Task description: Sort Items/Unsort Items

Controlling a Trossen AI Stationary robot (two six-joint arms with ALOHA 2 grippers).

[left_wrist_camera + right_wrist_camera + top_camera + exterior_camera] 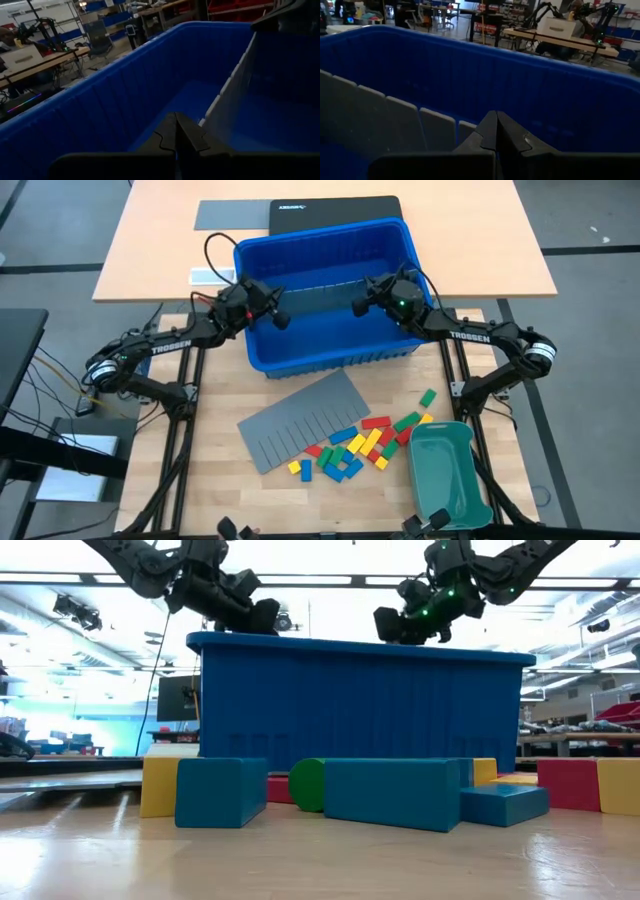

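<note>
Right now both arms reach over a big blue bin [330, 355] that sits at the middle of the table [200, 480], and together they hold a grey divider strip by its ends. The left gripper [281, 319] hangs just inside the bin's left wall with its two fingers pressed flat together on one end of the strip; its own wrist view shows the closed fingers [176, 131] pointing forward across the bin. The right gripper [357, 306] hangs inside the bin near its right side, likewise clenched on the strip's other end, and its wrist view shows the closed fingers [496, 129] above the grey divider strip [395, 127] that stands upright across the inside of the bin. From the low view the two grippers sit just above the bin's rim, the left gripper [262, 616] and the right gripper [388, 624] well apart from each other. The blocks [355, 445], in red, yellow, green and blue, lie in a loose heap on the table in front of the bin, between a flat grey slotted sheet [300, 418] and a teal tray [448, 470]. Some blocks touch the sheet's edge and one green block lies a little apart, near the tray's far end. A dark laptop [335, 210] rests on the desk behind the bin.
</note>
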